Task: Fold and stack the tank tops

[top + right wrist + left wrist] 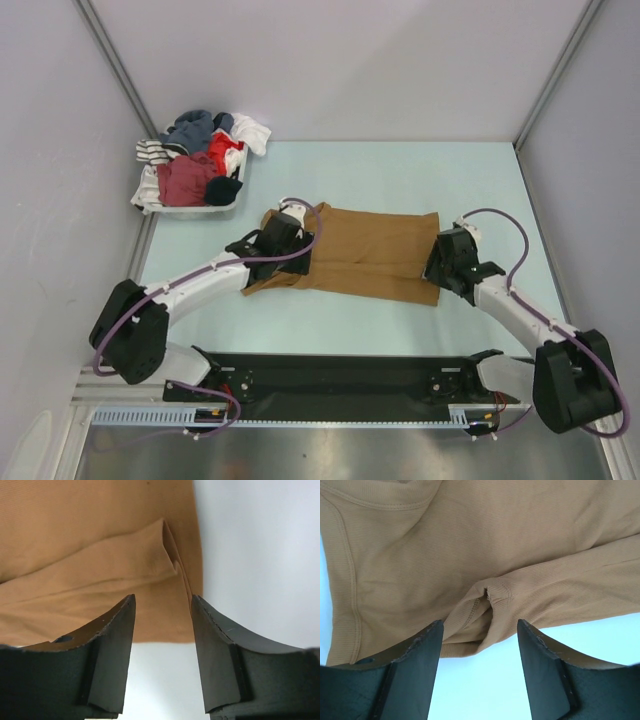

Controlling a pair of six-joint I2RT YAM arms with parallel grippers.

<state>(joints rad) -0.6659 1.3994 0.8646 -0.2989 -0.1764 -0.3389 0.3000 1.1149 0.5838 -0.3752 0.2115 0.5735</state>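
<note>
A tan-brown tank top [370, 250] lies folded lengthwise across the middle of the table. My left gripper [298, 243] hangs over its left end, open. In the left wrist view [480, 625] the jaws stand apart with nothing between them, just short of a bunched fold of the tan cloth [485, 600]. At the right end my right gripper [433, 268] is open too. In the right wrist view [163, 599] its fingers hover over the cloth's corner [170, 625], gripping nothing. A dark maroon tank top [185, 180] lies in the heap at the back left.
A white tray [238, 196] at the back left holds mixed clothes in grey, striped, red and white. Grey walls close in the table on three sides. A black base rail [340, 380] runs along the near edge between the arms.
</note>
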